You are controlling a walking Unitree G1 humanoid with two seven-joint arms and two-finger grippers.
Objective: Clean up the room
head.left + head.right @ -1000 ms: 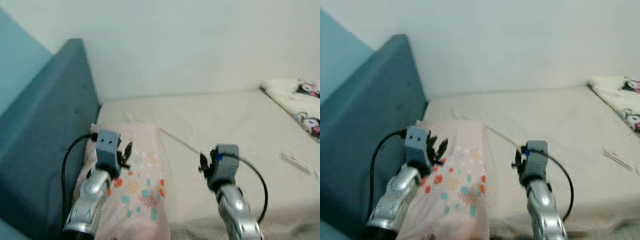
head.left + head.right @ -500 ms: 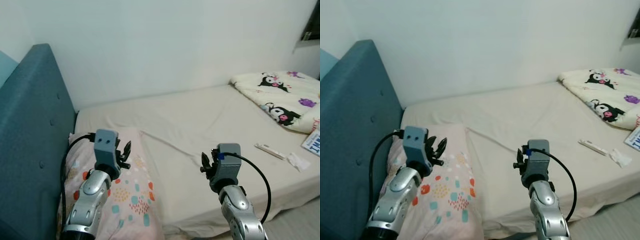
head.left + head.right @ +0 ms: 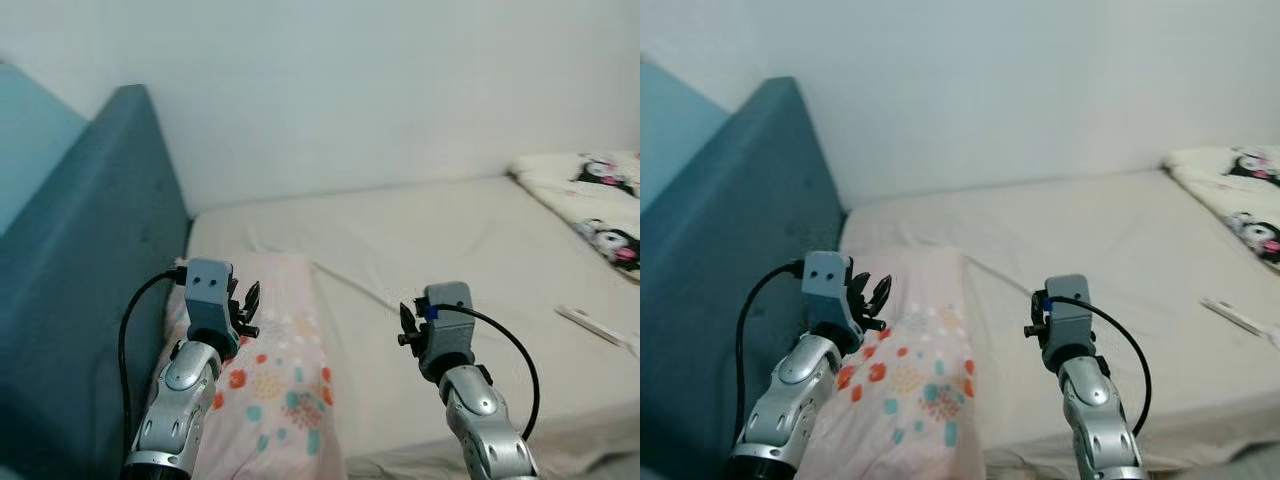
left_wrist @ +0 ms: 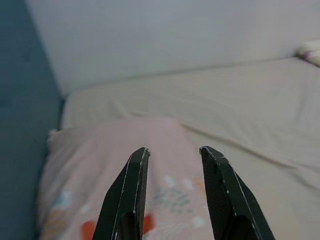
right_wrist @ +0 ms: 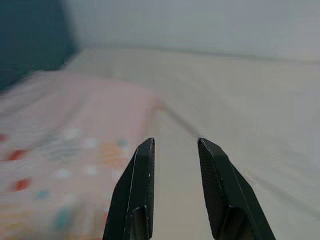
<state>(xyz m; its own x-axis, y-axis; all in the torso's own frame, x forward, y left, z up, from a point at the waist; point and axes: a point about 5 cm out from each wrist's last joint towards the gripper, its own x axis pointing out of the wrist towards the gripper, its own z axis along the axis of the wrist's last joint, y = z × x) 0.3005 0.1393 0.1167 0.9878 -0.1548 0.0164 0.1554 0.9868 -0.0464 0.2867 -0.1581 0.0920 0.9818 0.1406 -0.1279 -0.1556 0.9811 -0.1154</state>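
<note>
while both wrist views show parted fingers gripping nothing, left gripper [image 4: 171, 151] and right gripper [image 5: 175, 143] hover over pillow [image 3: 283, 380] and bed [image 3: 470, 250] edge.

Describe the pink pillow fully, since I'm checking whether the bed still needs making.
The pink pillow looks soft, pale pink fabric printed with red, teal and white dots. It lies flat at the head of the bed, its side against the teal headboard, resting on the cream sheet. The left gripper hovers open above it, not touching.
</note>
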